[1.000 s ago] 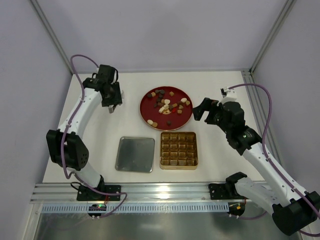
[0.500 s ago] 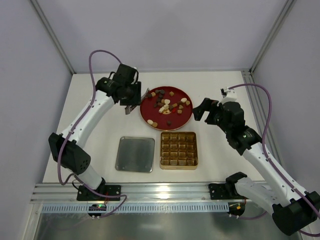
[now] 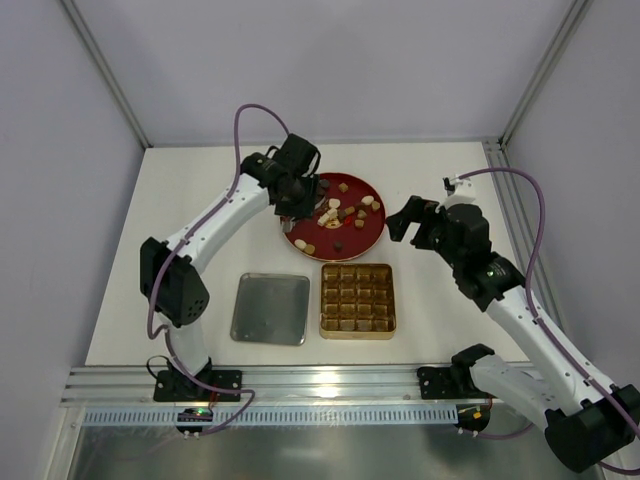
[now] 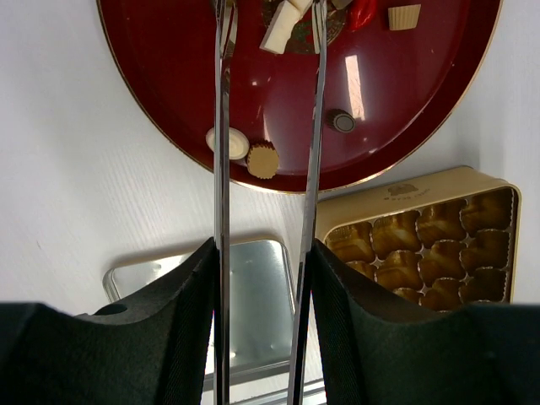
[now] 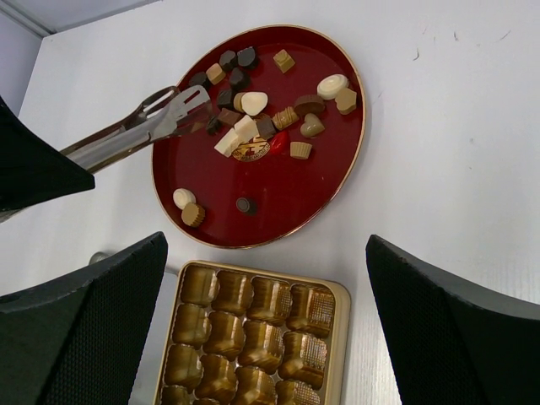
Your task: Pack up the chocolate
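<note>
The chocolate (image 3: 335, 212) lies as many small dark, caramel and cream pieces on a round red plate (image 3: 355, 238). My left gripper (image 3: 293, 190) is shut on a pair of metal tongs (image 4: 221, 126), whose two arms stand apart. The tongs (image 5: 135, 126) reach over the plate's left part, their tips beside the heap of chocolate (image 5: 253, 118). A cream piece (image 4: 283, 25) shows between the arms near their tips. My right gripper (image 3: 405, 222) hangs open to the right of the plate, farther back than the gold tin (image 5: 342, 291), and holds nothing.
The square gold tin (image 3: 357, 335) with its grid of cells sits just in front of the plate. A flat silver lid (image 3: 270, 309) lies to its left. Two pieces (image 4: 264, 160) rest apart near the plate's (image 4: 396, 84) front rim.
My left arm has swung right from the table's back left to over the red plate, carrying the tongs. The right arm has not moved.
</note>
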Robot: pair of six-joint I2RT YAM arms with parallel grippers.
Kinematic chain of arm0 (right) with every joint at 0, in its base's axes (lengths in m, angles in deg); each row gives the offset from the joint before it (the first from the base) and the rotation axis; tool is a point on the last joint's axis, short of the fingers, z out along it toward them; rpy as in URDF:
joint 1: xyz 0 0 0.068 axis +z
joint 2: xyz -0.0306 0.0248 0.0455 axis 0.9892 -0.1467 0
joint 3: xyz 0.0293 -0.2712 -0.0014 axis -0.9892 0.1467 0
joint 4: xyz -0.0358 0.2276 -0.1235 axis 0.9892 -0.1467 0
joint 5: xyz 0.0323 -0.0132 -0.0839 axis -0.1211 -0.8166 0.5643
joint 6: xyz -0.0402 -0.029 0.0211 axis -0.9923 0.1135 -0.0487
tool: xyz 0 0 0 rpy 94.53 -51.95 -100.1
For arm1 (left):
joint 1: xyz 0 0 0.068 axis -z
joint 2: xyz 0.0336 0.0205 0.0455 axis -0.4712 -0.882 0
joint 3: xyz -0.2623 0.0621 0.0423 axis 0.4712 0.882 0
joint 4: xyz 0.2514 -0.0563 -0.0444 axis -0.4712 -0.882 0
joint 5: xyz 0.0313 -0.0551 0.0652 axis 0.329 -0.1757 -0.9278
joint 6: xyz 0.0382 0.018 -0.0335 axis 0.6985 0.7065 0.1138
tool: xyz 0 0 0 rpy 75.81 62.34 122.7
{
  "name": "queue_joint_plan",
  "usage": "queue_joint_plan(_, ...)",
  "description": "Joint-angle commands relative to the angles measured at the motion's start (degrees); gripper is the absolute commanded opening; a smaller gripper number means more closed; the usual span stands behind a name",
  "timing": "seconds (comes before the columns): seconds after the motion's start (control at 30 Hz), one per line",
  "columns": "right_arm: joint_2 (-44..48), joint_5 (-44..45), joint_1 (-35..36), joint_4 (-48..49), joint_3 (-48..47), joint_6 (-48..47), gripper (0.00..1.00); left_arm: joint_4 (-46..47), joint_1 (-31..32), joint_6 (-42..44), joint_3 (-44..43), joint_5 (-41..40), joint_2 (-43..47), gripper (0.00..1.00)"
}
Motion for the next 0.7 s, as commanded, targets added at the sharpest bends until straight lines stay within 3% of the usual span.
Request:
queue_joint_plan(0.0,1.17,1.01,-0.15,0.56,0.07,-0.55,1.00,-0.32,0.57,0.19,-3.00,0.03,-0.45,0.45)
queue_joint_plan(0.67,0.82,1.53,-0.15,0.65,0.77,-0.37,1.00,-0.93,2.06,0.81,-3.71,-0.67,-5.90,0.45)
